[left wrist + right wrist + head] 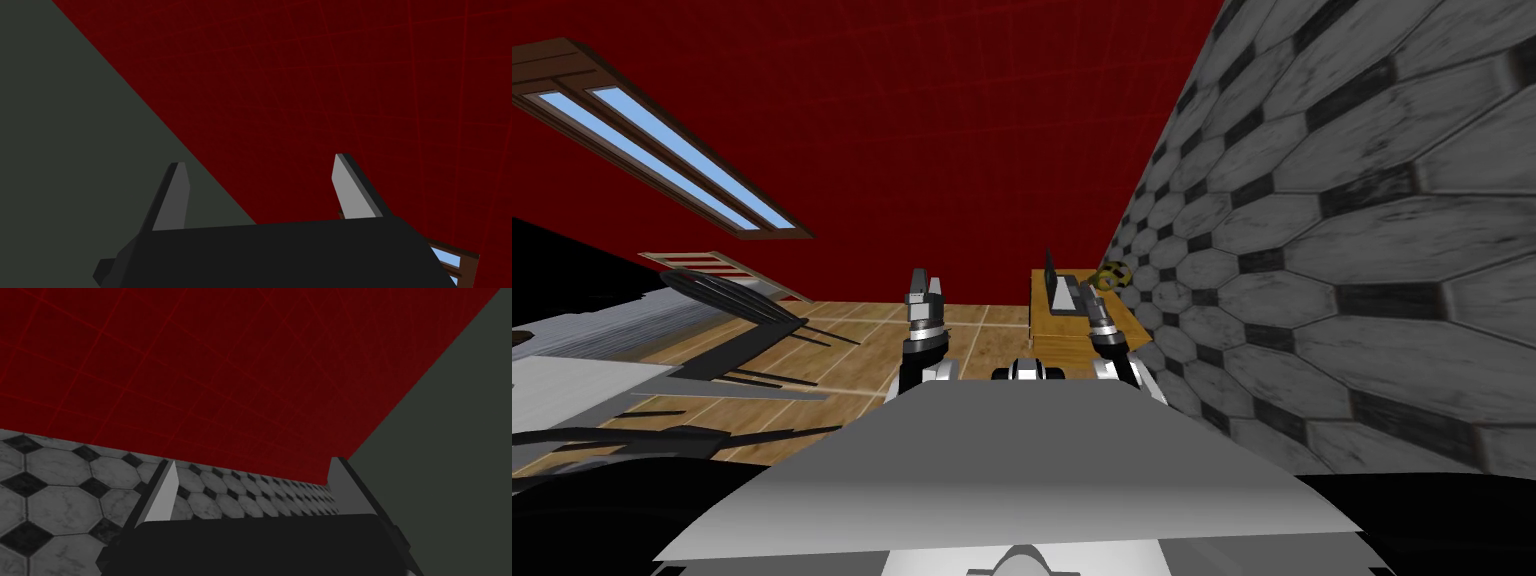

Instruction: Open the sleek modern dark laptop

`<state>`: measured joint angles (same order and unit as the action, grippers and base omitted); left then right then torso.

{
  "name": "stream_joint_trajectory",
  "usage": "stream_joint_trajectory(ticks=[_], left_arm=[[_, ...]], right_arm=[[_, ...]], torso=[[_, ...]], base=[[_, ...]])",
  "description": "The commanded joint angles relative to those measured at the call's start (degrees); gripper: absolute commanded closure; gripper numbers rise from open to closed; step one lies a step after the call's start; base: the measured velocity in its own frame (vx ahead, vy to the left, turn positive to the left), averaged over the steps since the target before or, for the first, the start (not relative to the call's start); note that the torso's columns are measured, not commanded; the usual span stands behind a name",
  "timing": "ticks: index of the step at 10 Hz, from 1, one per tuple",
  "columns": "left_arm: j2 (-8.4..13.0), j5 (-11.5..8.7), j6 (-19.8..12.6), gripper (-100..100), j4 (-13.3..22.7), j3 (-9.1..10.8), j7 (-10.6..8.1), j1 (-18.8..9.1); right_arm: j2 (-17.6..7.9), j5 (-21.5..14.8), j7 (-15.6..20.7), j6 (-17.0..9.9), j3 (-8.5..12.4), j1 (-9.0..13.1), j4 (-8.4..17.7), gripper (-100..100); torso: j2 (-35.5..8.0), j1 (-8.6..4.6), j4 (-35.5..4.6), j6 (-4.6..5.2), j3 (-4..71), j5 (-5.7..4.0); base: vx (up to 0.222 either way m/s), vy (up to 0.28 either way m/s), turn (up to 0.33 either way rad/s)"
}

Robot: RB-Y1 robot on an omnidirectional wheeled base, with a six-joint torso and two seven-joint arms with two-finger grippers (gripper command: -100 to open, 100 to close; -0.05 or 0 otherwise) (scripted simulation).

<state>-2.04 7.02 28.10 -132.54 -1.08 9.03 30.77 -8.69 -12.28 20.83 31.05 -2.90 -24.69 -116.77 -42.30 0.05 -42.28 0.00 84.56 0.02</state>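
laptop (1057, 284): dark lid standing upright over a dark base, on the wooden table (1057, 332) by the tiled wall (1332, 250). a yellow-and-black object (1114, 275) sits just beyond it.

my right gripper (1090, 295): over the table, just beside the laptop; blades wide apart (nothing held).

my left gripper (925, 282): raised over the wooden floor (842, 360), well apart from the table; blades spread, empty.

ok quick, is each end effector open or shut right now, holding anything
Left end effector: open, holding nothing.
Right end effector: open, holding nothing.
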Motion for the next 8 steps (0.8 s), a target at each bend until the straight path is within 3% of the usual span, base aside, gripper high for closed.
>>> stream_joint_trajectory(ticks=[1, 6, 8], left_arm=[[0.0, 0.0, 0.0, 0, 0.0, 0.00, 0.00, 0.0], [0.0, 0.0, 0.0, 0, 0.0, 0.00, 0.00, 0.0], [0.0, 0.0, 0.0, 0, 0.0, 0.01, 0.00, 0.0]], right_arm=[[-0.4, -4.3, 4.3, -0.7, 0.8, 1.4, 3.7, -100], [-0.5, -12.7, 12.6, -1.7, 2.8, 3.5, 10.7, -100], [-0.7, -14.3, 14.8, -2.1, 3.4, 3.9, 12.0, -100]], torso=[[0.1, -0.03, 0.0, -0.01, 0.0, -0.01], [0.0, -0.10, 0.0, 0.00, 0.0, -0.04], [0.1, -0.26, 0.0, 0.00, 0.0, -0.07]], base=[[0.002, 0.160, -0.006], [0.001, 0.165, -0.007], [0.024, 0.080, -0.003]])
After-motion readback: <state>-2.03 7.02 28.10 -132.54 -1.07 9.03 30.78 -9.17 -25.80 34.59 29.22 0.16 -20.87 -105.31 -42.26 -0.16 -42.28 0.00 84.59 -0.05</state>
